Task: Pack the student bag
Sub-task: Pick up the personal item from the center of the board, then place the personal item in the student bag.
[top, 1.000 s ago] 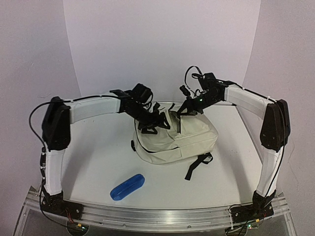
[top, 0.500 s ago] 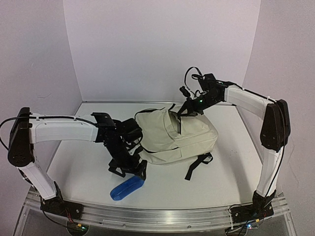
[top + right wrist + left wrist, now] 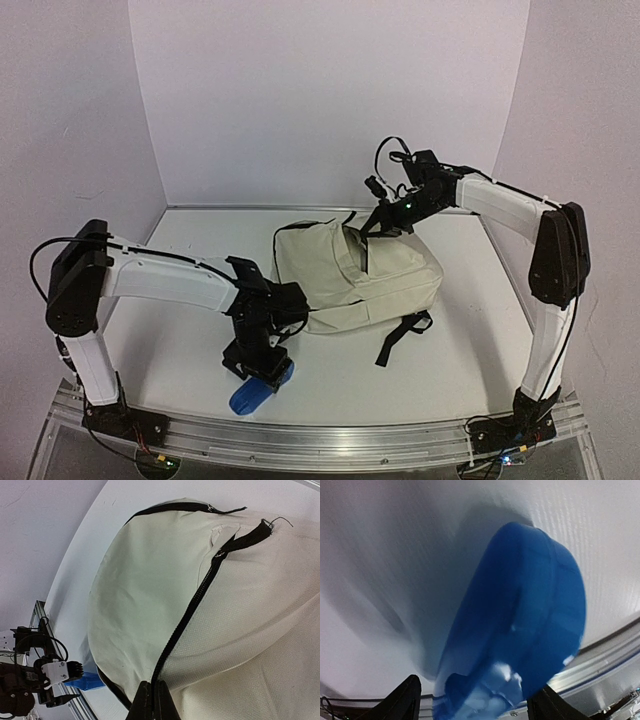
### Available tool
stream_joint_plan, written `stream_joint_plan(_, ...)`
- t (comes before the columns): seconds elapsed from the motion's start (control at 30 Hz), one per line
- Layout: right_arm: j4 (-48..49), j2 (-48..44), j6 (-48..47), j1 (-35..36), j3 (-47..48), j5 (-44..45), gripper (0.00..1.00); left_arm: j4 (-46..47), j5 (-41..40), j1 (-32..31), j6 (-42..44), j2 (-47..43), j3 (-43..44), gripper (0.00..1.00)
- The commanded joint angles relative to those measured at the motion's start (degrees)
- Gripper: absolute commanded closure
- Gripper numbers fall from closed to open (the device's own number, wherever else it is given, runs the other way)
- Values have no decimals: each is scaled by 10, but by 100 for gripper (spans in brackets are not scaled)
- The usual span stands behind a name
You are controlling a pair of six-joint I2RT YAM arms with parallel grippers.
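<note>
The cream student bag (image 3: 330, 270) lies slumped, black zipper (image 3: 190, 615) curving across it, black straps (image 3: 398, 340) trailing nearside.

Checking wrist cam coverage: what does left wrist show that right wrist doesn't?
Left wrist only: the blue pencil case close up, lying between the fingers of the open left hand. Right wrist only: the cream backpack and its black zipper, with the right hand shut on the zipper edge. Both: the pencil case (just a corner in right wrist), the left hand, the white table and the aluminium front rail.

Apparently right claw (image 3: 153, 695) pinches student bag (image 3: 145, 580).
</note>
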Motion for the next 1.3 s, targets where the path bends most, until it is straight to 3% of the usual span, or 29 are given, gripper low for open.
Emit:
stream_joint_plan(0.0,-1,-32,-5,3,-2,-14,100,-31,-61,-4,19,38,44,33)
stream_joint_plan(0.3,-1,-34,-9,3,-1,-16,100,-12,-81,-5,-3,5,73,66)
stream_joint_plan(0.43,-1,-36,-14,2,3,-18,100,57,-17,50,-18,-43,104,76)
stream_joint_plan(0.6,-2,-41,-25,3,2,-15,100,261,108,170,-72,-86,110,79)
stream_joint_plan(0.73,-3,-46,-38,3,-5,-9,100,394,194,229,-114,-31,145,81)
stream_joint_plan(0.87,-4,-46,-44,2,-4,-7,100,491,242,250,-165,55,210,83)
stream_joint_plan(1.0,-3,-49,-47,3,-3,-5,100,640,234,269,-257,112,216,85)
stream_joint_plan(1.27,-1,-30,-33,3,24,-13,100,737,292,247,-346,220,262,86)
